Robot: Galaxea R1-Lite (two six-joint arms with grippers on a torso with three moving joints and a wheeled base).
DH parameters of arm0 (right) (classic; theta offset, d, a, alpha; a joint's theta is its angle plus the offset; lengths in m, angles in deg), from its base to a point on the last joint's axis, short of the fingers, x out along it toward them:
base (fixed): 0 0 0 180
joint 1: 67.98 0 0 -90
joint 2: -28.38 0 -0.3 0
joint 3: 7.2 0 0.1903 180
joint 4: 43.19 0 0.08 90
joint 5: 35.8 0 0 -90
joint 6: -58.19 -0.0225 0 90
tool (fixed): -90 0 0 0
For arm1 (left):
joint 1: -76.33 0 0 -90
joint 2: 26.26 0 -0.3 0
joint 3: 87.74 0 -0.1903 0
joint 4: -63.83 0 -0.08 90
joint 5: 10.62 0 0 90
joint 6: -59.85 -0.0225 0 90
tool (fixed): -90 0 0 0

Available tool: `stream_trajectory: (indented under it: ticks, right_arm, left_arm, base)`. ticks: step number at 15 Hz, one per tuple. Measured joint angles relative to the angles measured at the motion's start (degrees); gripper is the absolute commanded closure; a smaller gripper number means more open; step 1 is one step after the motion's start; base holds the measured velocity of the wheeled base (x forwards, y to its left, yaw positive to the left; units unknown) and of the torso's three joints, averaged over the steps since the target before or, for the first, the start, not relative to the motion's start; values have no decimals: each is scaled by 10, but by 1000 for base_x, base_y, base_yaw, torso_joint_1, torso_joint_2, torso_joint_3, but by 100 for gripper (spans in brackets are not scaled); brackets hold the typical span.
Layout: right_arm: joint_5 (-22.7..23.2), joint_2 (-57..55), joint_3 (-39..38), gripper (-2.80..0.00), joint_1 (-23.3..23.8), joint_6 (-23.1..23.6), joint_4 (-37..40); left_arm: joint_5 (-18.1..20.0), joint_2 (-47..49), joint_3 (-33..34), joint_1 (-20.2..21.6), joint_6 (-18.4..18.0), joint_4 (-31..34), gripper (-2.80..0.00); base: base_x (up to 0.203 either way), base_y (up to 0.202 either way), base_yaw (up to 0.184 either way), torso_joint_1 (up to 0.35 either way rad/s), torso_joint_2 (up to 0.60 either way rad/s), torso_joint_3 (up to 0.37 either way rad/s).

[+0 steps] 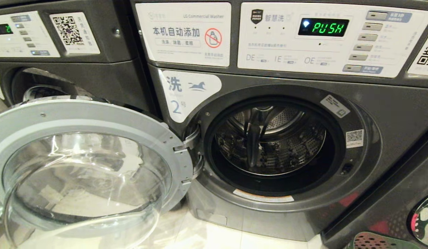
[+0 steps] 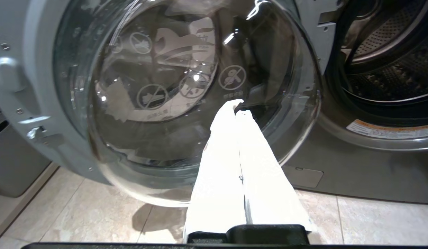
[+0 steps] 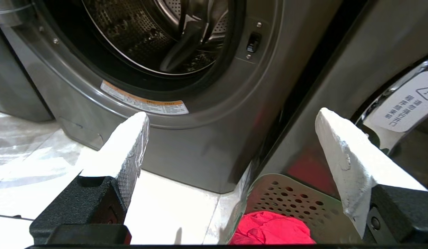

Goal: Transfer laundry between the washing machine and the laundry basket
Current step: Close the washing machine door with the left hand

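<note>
The grey washing machine (image 1: 279,79) fills the head view, its steel drum (image 1: 269,140) showing no laundry inside. Its round glass door (image 1: 85,173) hangs open to the left. My left gripper (image 2: 238,108) is shut with nothing in it, its white fingers pressed together in front of the door glass (image 2: 186,90). My right gripper (image 3: 231,119) stands open and holds nothing, low before the machine's front. Below it is the perforated laundry basket (image 3: 297,204) with a red garment (image 3: 272,230) inside. The basket's edge (image 1: 376,240) shows at the head view's bottom right. Neither arm appears in the head view.
A second washer (image 1: 44,52) stands to the left, and another machine's front (image 3: 366,69) rises on the right behind the basket. The floor is pale tile (image 2: 79,211). The display reads PUSH (image 1: 323,27).
</note>
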Motion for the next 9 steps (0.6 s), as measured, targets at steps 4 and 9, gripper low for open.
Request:
stream_trajectory:
  ticks: [4, 9]
  right_arm:
    - [0, 0, 0, -280, 0, 0, 0]
    - [0, 0, 0, -280, 0, 0, 0]
  left_arm:
    - [-1, 0, 0, 0, 4, 0, 0]
    - [0, 0, 0, 1, 14, -1, 0]
  base:
    - [-35, 0, 1, 3, 2, -1]
    - [-194, 0, 1, 3, 0, 4]
